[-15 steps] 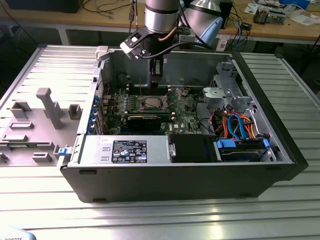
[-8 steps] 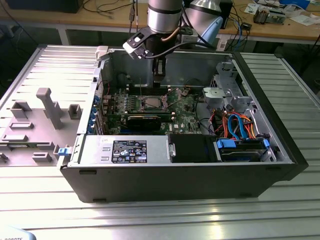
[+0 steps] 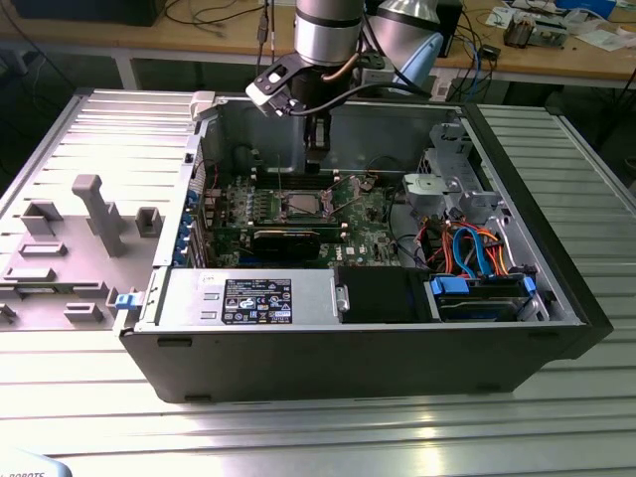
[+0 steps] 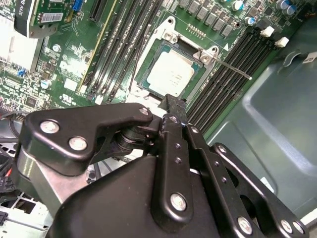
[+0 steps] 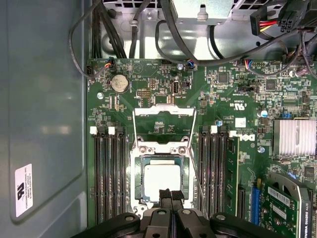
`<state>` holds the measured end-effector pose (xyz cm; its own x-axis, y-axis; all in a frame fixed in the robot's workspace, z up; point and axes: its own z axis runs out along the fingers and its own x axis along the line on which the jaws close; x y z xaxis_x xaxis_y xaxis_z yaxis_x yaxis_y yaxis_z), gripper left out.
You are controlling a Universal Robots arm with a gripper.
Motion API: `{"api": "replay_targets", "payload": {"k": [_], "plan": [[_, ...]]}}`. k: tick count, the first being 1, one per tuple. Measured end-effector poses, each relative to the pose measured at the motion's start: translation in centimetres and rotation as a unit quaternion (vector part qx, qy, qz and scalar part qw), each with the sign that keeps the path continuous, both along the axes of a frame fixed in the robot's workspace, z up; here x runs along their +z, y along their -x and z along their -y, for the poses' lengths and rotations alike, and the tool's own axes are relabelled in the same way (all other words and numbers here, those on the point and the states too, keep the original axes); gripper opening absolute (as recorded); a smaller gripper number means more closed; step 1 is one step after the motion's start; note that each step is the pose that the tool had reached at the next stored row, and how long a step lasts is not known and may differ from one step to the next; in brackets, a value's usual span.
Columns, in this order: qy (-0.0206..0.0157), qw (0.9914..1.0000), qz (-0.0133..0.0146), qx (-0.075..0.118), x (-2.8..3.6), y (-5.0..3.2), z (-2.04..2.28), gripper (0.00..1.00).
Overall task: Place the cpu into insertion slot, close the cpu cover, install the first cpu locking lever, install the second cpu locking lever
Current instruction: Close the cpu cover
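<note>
The cpu [image 5: 161, 179] lies flat in the insertion slot [image 5: 136, 184] on the green board, its dull silver top showing in both wrist views [image 4: 171, 73]. The cpu cover [image 5: 164, 111] is swung open, standing back from the slot on its hinge side. A thin lever rod [image 4: 233, 69] sticks out beside the slot, unlatched. My gripper [image 5: 171, 195] hovers just above the slot's near edge with its black fingertips pressed together and nothing between them. In the exterior view the gripper [image 3: 316, 149] hangs inside the open computer case, above the cpu [image 3: 301, 206].
Black memory slots [image 5: 111, 173] flank the slot on both sides. A graphics card [image 3: 286, 241] and a finned heatsink [image 5: 294, 136] lie near. Black cables [image 5: 198, 54] run across the far board edge. The case wall [image 5: 44, 124] stands close by. Drive bays with blue and orange cables [image 3: 467, 248] are on the exterior view's right.
</note>
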<state>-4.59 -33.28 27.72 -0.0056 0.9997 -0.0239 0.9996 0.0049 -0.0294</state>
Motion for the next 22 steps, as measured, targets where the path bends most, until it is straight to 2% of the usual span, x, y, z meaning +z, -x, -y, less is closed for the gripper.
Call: {"api": "replay_targets", "payload": {"k": [14,22], "plan": [[0.0,1.0,0.0,0.0,0.0,-0.81,-0.14,0.11],[0.0001,1.0,0.0,0.0,0.0,-1.01,-0.42,0.11]]}}
